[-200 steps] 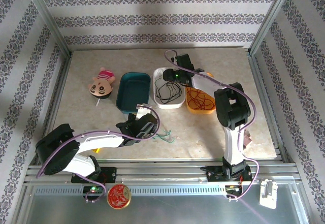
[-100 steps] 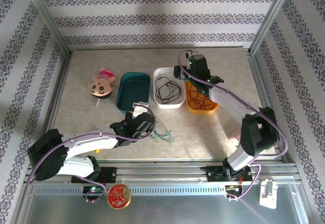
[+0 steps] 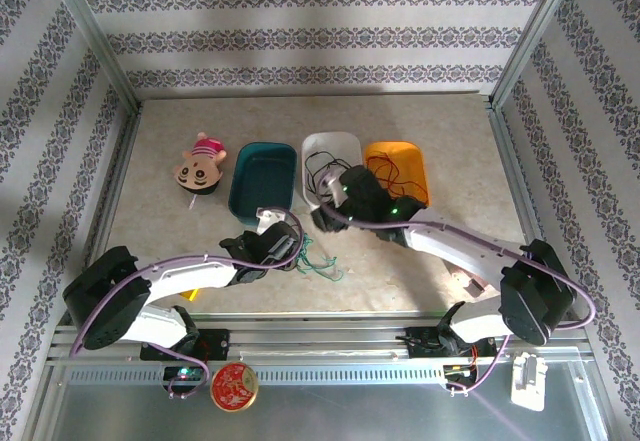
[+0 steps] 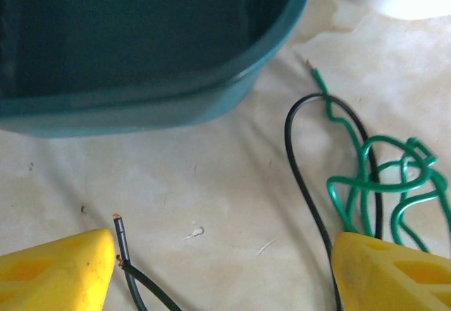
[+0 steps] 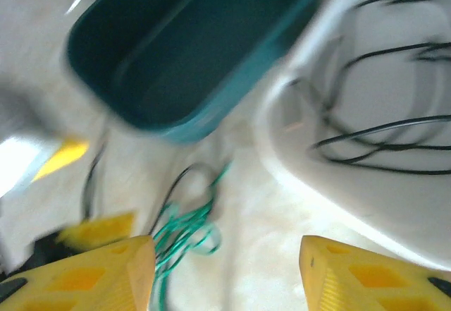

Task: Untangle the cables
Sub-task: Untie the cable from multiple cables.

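- Right tool (image 5: 225, 254) has swung away from the orange bin (image 3: 400, 156) to the middle of the surface (image 3: 450, 121); its fingers stand apart with nothing between them; I judge it is coming to help with the last tangle
- Left tool (image 4: 222, 254) has eased slightly back, low beside the near right corner of the teal bin (image 4: 141, 78); fingers wide, clamping nothing
- White bin (image 5: 366, 205) holds loose loops of black cable (image 5: 380, 131); the red cable (image 3: 385, 173) lies in the orange bin
- Green cable (image 4: 380, 184) lies on the surface between the teal bin and the near edge: kinked and bunched, one stripped end poking out; a second black cable (image 4: 299, 163) arcs through it, touching, so these two look still entangled
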